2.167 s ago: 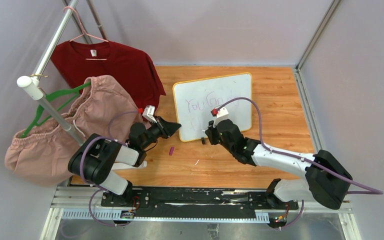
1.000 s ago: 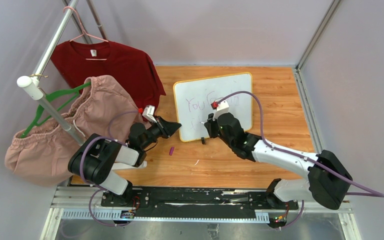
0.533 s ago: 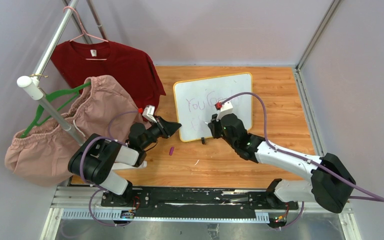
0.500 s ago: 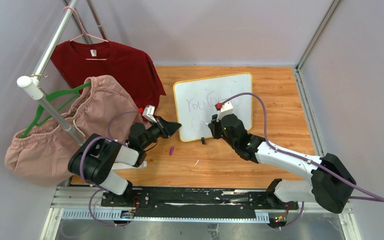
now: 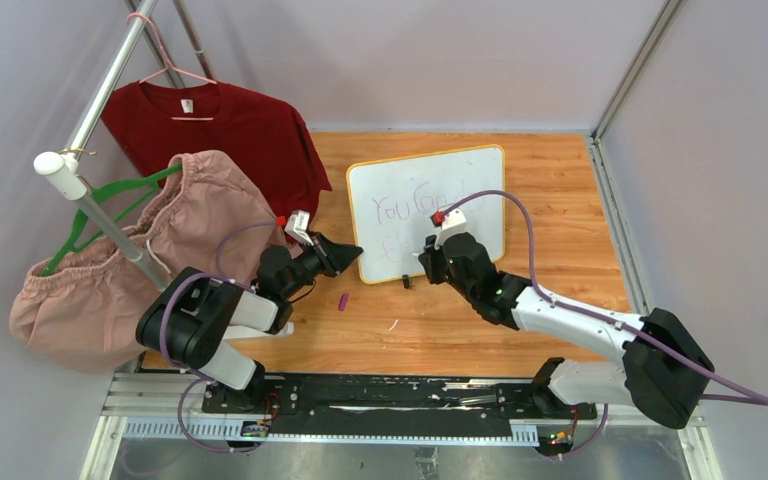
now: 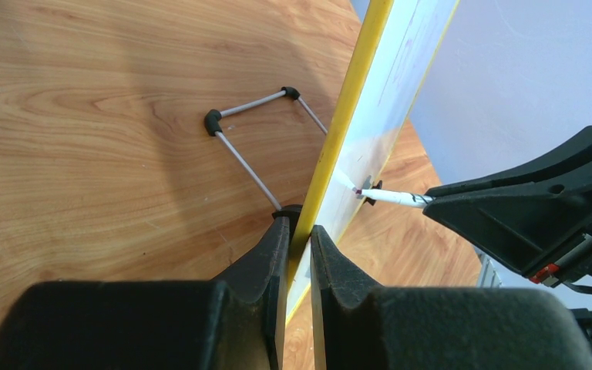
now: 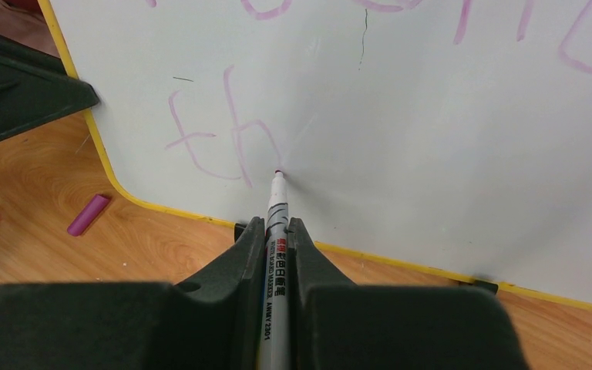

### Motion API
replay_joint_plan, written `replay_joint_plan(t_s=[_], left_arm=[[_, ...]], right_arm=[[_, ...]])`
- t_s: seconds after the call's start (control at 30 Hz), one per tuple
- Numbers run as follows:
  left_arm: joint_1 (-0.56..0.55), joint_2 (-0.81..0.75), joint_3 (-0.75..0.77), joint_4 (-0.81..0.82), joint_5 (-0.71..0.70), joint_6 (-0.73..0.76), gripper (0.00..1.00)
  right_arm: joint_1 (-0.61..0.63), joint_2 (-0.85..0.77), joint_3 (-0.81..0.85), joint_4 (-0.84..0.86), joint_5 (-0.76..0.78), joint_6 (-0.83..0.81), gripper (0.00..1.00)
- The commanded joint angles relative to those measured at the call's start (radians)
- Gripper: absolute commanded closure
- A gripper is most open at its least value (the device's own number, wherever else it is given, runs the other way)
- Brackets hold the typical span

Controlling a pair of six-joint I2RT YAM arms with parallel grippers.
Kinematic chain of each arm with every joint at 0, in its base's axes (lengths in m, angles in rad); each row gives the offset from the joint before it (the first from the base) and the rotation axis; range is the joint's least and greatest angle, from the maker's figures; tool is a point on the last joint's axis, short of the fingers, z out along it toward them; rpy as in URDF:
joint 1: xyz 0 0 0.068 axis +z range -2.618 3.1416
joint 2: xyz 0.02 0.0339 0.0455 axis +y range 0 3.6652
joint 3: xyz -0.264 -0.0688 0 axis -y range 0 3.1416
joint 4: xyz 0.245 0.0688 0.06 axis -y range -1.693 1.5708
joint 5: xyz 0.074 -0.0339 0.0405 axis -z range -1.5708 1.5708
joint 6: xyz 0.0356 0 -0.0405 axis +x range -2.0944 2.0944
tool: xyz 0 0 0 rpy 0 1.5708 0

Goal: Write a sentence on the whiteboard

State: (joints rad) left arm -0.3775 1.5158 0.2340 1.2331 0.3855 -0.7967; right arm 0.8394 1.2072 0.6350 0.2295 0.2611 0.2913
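Observation:
The whiteboard [image 5: 480, 190], white with a yellow frame, stands tilted on the wooden table. My left gripper [image 5: 355, 252] is shut on its lower left edge; in the left wrist view the fingers [image 6: 299, 231] pinch the yellow frame [image 6: 354, 100]. My right gripper [image 7: 277, 227] is shut on a white marker [image 7: 274, 254], whose tip touches the board just right of a purple "th" [image 7: 216, 146]. That is the lower line of the sentence [image 5: 400, 208]; the upper line reads "You can" and is partly hidden by the right gripper [image 5: 428, 246].
A purple marker cap [image 5: 343, 300] lies on the table before the board. A red shirt [image 5: 220, 130] and pink shorts [image 5: 150, 250] hang from a slanted rack pole [image 5: 90, 150] at left. The board's wire stand [image 6: 250, 146] rests behind it.
My right gripper has shifted slightly right along the board's lower line with the marker, and more purple strokes show there. The left gripper has kept still on the board's edge.

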Motion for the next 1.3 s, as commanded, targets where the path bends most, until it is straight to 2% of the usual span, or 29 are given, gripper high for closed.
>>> replay_joint_plan(t_s=[0.0,0.27,0.6,1.27], left_arm=[[-0.011,-0.015,-0.007,0.078,0.012,-0.007,1.00],[-0.011,-0.016,-0.006,0.078,0.013,-0.007,1.00],[-0.011,-0.012,-0.005,0.081,0.012,-0.007,1.00],[-0.011,-0.012,-0.007,0.080,0.013,-0.006,1.00]], right_arm=[[-0.020,-0.007,-0.024,-0.037,0.002,-0.005,1.00],[-0.020,-0.024,-0.036,-0.047,-0.002,-0.001,1.00],[-0.019,-0.175,-0.004,-0.061,0.036,-0.026,1.00],[-0.041,-0.077,0.054,-0.008,0.042,-0.039,1.00]])
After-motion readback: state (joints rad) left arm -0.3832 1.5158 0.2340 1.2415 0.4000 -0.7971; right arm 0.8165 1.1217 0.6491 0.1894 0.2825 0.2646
